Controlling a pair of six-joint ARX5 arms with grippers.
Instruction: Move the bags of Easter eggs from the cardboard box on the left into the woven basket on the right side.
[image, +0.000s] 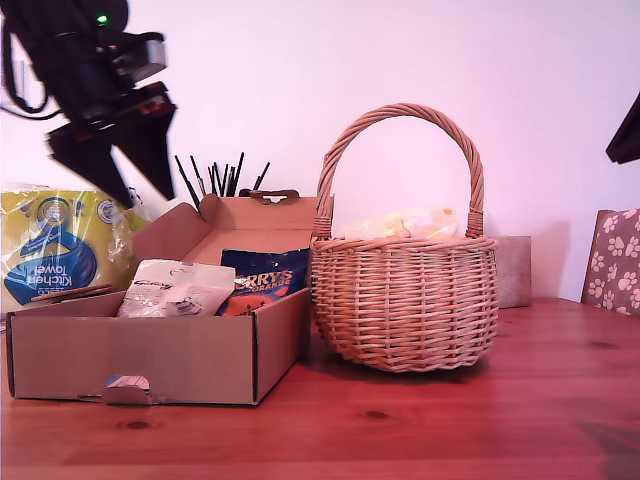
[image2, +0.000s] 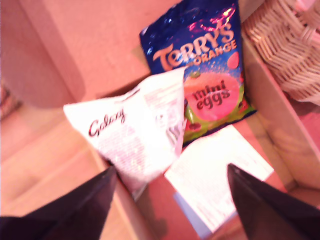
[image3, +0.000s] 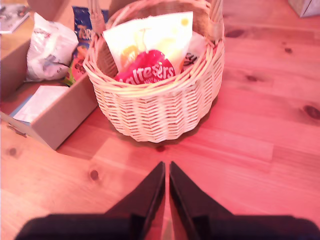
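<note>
Two bags of Easter eggs lying in the cardboard box (image: 150, 355) at the exterior view's left: whitish Galaxy bag (image2: 132, 132) overlapping a corner of the dark blue Terry's Orange bag (image2: 202, 65), white paper sheet (image2: 217, 172) beside them. Just beside the box, woven basket (image3: 155, 107) holding a yellow packet (image3: 150, 37) and a red Maltesers packet (image3: 146, 70). My first gripper (image2: 170, 177) hovering over the box, jaws spread wide, empty. My second gripper (image3: 167, 167) above the wooden table (image3: 260, 125), jaws pressed together, gripping nothing.
</note>
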